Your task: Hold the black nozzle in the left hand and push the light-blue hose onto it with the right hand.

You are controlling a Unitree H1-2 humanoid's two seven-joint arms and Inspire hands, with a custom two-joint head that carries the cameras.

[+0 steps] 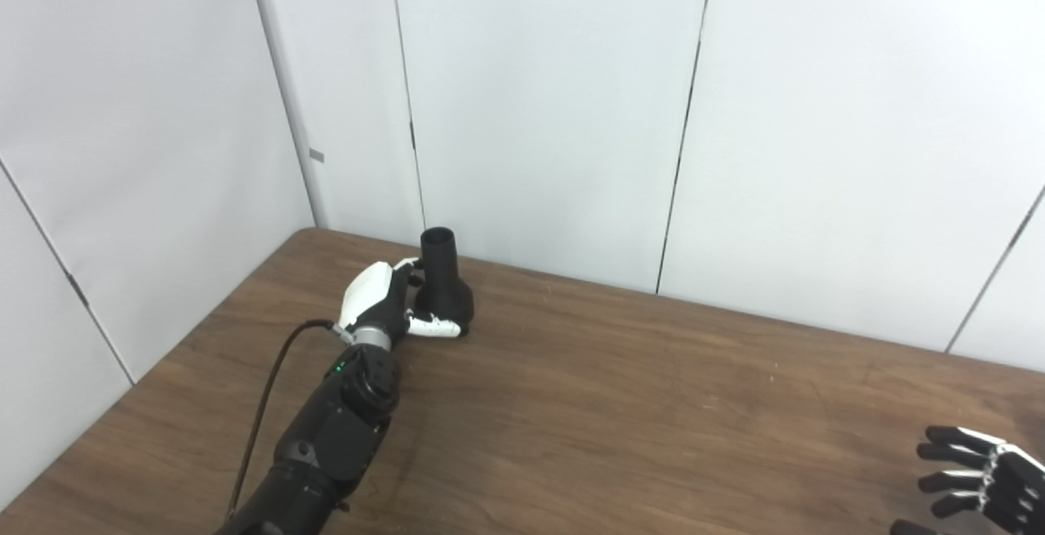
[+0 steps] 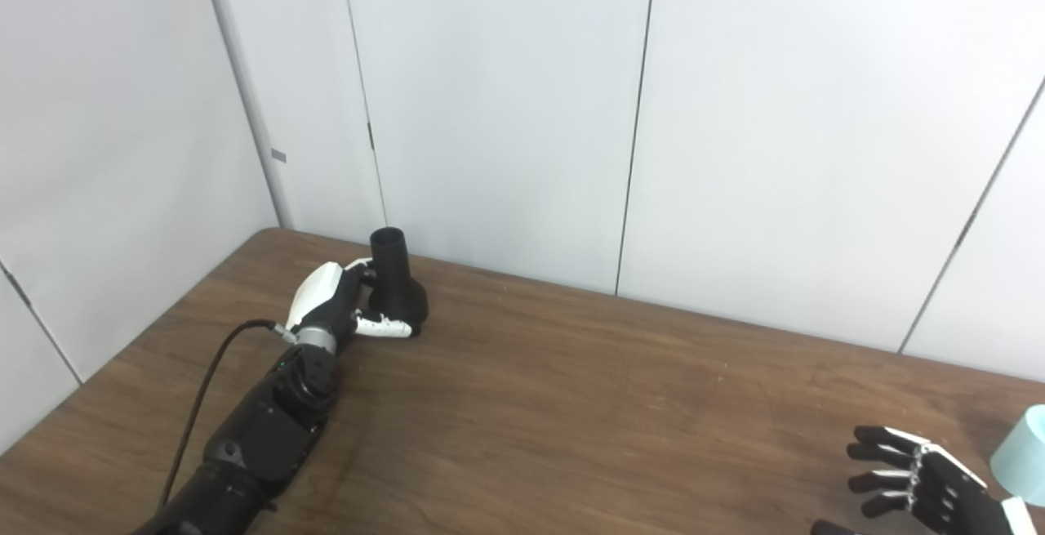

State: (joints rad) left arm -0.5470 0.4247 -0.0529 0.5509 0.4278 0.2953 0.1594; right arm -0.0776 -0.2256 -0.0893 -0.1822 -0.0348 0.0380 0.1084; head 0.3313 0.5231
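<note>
Fingers of my left hand [image 1: 384, 302] wrap the black funnel-shaped plastic nozzle [image 1: 443, 282], upright on the brown wooden table [image 1: 620, 404] near its far-left corner. My right hand [image 2: 914, 478] hovers spread, empty, beside the light-blue hose end [image 2: 1024, 453].

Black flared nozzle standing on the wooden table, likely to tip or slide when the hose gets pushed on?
The black flared nozzle stands upright on its wide base, narrow neck up, so it probably resists tipping. It looks like rigid moulded plastic, likely light, so it may slide on the smooth wooden table if unsupported. The left hand wraps its base, which should brace it; the right hand is open.
</note>
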